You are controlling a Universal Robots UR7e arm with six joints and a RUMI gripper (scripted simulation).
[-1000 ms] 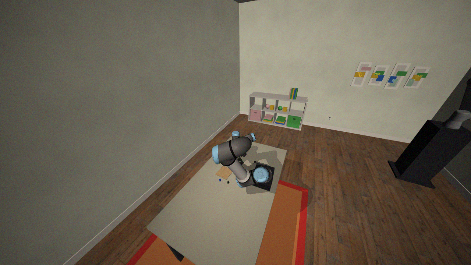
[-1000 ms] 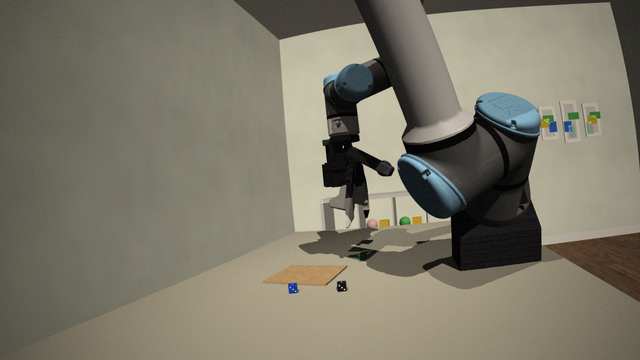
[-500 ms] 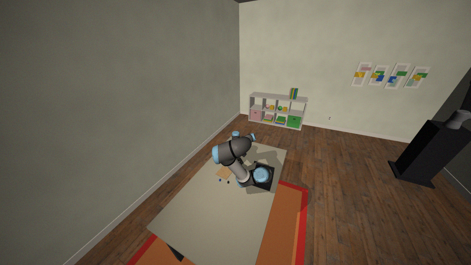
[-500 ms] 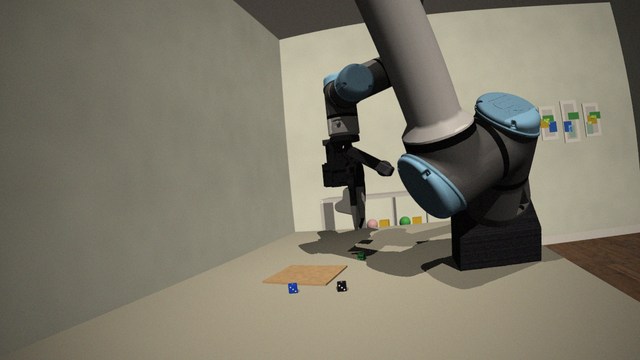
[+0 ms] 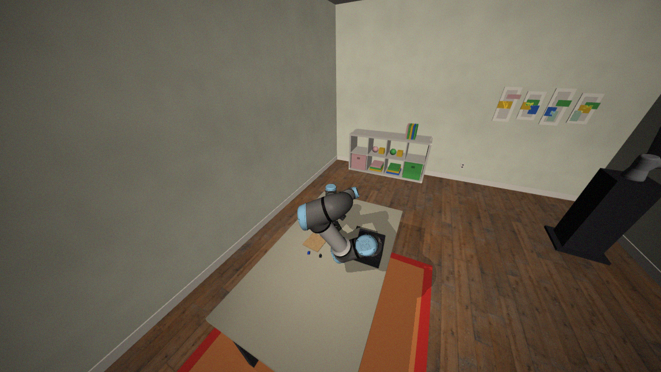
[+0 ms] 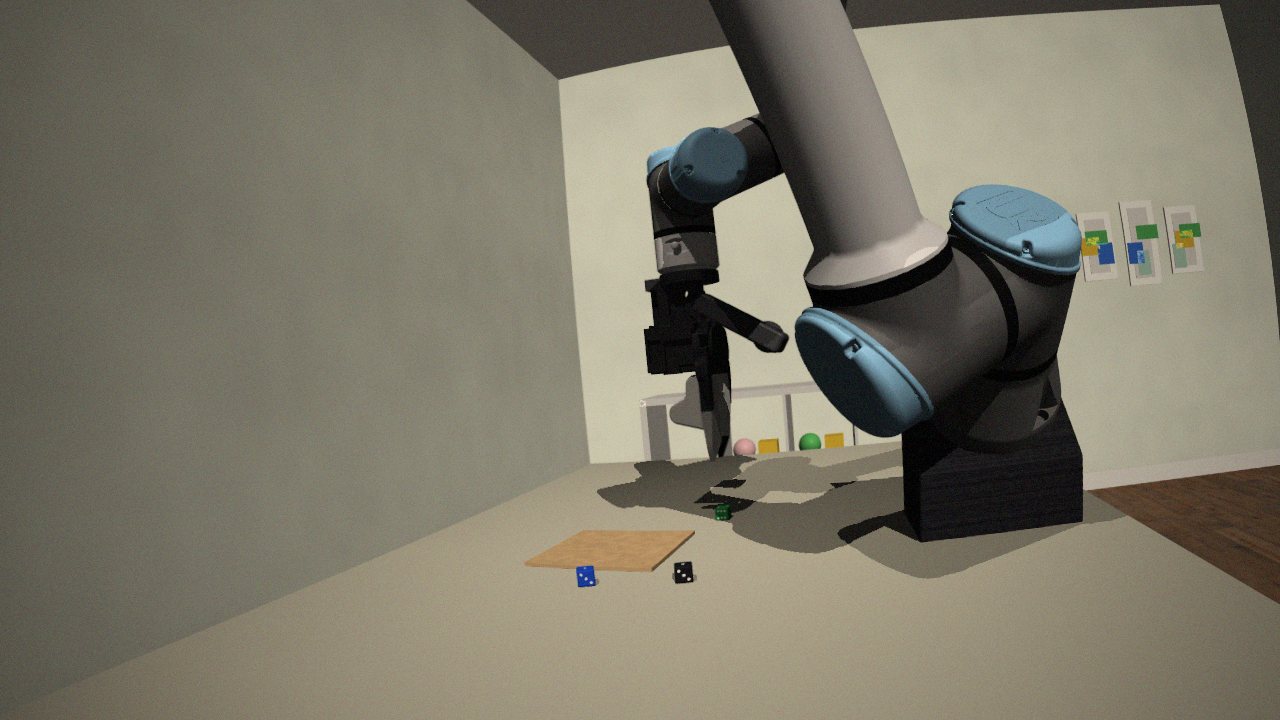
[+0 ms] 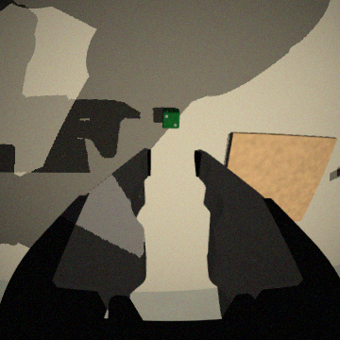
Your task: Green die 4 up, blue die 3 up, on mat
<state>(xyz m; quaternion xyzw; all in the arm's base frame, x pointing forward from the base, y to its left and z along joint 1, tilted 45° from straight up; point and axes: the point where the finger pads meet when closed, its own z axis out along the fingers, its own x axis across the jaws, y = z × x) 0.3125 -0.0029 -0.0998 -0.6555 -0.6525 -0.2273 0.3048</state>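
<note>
Gripper (image 5: 339, 226) (image 6: 715, 456) (image 7: 172, 151) stands narrowly open, holding nothing; green die (image 6: 722, 513) (image 7: 171, 119), off the mat (image 5: 313, 242) (image 6: 613, 548) (image 7: 283, 165), looks light, rigid, perhaps slick: pinch squarely across opposite faces, low, without squeezing hard.

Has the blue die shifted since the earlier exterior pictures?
No. The blue die sits at the same spot just off the near edge of the mat.
</note>
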